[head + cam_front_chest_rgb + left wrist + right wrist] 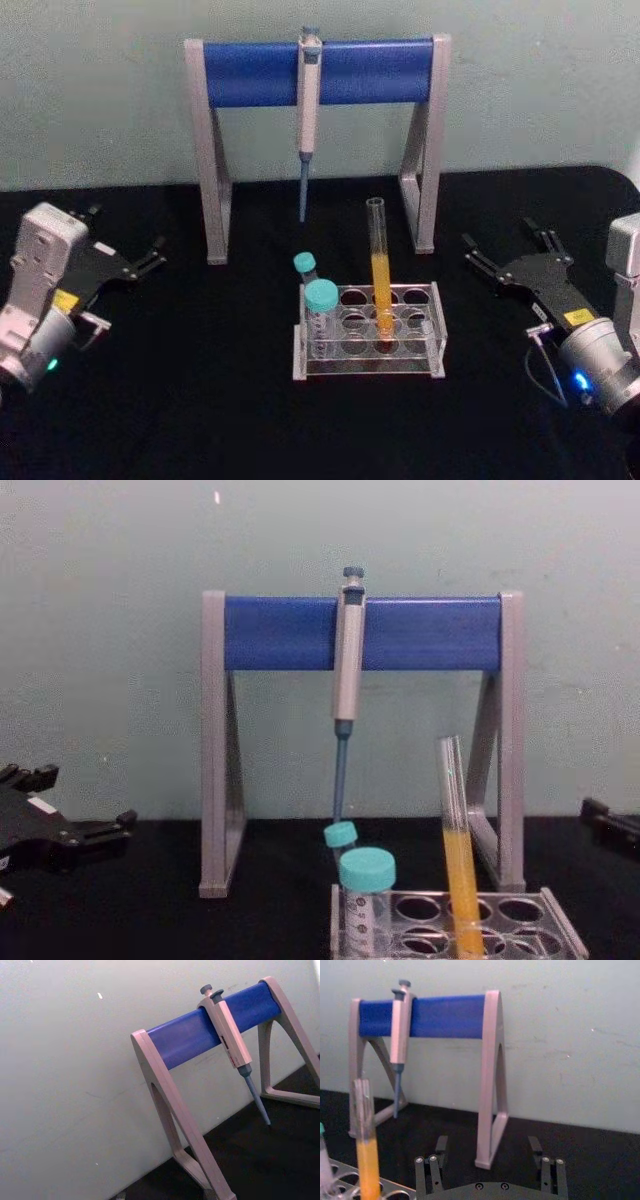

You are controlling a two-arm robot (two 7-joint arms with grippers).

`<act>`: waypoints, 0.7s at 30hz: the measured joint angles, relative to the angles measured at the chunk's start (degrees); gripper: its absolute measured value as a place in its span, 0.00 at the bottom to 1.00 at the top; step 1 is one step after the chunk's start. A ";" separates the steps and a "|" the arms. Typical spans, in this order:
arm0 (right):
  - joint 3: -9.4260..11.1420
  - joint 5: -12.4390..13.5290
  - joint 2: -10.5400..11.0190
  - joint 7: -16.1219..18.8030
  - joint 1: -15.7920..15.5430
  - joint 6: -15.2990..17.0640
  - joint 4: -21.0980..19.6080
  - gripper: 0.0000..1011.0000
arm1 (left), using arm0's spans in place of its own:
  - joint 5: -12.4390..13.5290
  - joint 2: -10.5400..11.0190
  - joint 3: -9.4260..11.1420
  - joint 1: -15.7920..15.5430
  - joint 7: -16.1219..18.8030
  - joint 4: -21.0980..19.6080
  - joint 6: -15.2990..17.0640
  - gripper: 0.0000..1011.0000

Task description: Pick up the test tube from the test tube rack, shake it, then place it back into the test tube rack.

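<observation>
Nearest me, at the middle of the black bench, sits the rack, a low clear plate with rows of round holes. The tube stands in a hole of its middle column, long axis nearly upright with a slight lean, open mouth pointing up and rounded end down in the rack. Orange-yellow liquid fills its lower part; the upper part is clear. Two vials with teal caps stand in the rack's left column, just beside the tube but apart from it.

My left gripper rests near the bench's left edge, well away from the rack, its fingers apart and holding nothing. My right gripper is moving near the right edge, also well apart from the rack, fingers spread wide and empty; from the right wrist view I see the two finger pairs with open space between them, and the tube off to one side.

Farther back, toward the bench's rear edge, stands the grey stand with its blue crossbar. A pipette hangs from the bar, tip pointing down. Behind it is the pale wall.
</observation>
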 joint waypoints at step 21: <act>0.91 -2.30 -1.04 1.45 0.85 0.01 3.86 0.99 | 0.00 0.00 0.00 0.00 0.00 0.00 0.00 0.99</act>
